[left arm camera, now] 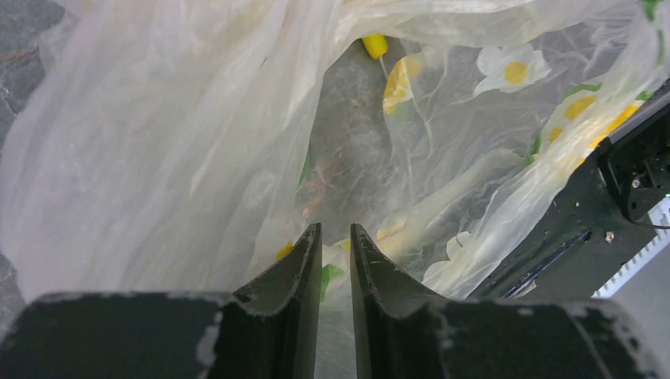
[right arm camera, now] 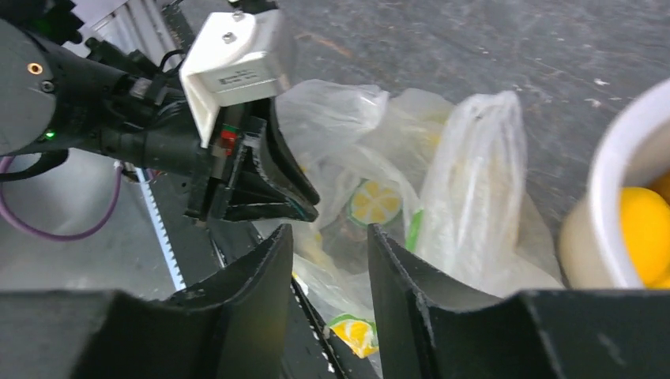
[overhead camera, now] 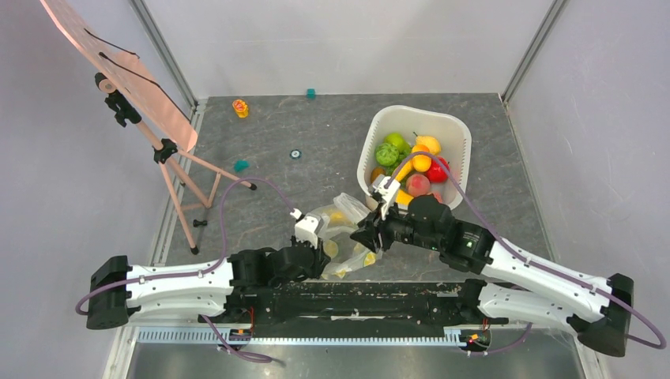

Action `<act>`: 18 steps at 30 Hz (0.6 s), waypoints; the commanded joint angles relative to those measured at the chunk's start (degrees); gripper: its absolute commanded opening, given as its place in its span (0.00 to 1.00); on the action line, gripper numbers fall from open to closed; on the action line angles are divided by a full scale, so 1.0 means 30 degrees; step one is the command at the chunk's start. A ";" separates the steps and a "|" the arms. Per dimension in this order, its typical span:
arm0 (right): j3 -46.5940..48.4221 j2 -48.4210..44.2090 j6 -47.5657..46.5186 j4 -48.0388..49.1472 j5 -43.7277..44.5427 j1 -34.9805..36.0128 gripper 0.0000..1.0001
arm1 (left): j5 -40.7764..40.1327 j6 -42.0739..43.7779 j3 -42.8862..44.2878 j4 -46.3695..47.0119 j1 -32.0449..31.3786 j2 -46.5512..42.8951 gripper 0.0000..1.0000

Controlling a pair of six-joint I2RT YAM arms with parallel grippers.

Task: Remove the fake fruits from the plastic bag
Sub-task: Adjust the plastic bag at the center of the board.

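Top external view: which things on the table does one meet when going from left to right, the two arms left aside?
Easel with a pink board → yellow toy block → small dark ring → plastic bag → white basin holding fake fruits.

On the grey counter (overhead camera: 332,126), a white basin (overhead camera: 385,120) sits at the far right and a pink-boarded easel (overhead camera: 126,75) stands at the far left. Between them lie a yellow-orange block (overhead camera: 240,108), a teal block (overhead camera: 311,94) by the back wall, another teal block (overhead camera: 241,166) near the easel's legs, and a small dark ring (overhead camera: 295,154).
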 commanded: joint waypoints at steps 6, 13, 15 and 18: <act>0.0278 0.3823 -0.0907 0.1701 0.0630 0.2413 0.32 | -0.0578 -0.1445 -0.0715 0.1032 0.0081 -0.0502 0.22; 0.0110 0.6405 -0.1491 0.2491 0.3291 0.3927 0.28 | -0.0548 -0.1550 -0.0796 0.1127 0.0078 -0.0443 0.13; -0.0228 0.7100 -0.1534 0.2783 0.4272 0.4037 0.26 | -0.0523 -0.1639 -0.0979 0.1208 0.0067 -0.0453 0.10; -0.0960 0.8000 -0.1577 0.3327 0.5601 0.4298 0.23 | -0.0433 -0.1752 -0.1321 0.1344 0.0068 -0.0501 0.06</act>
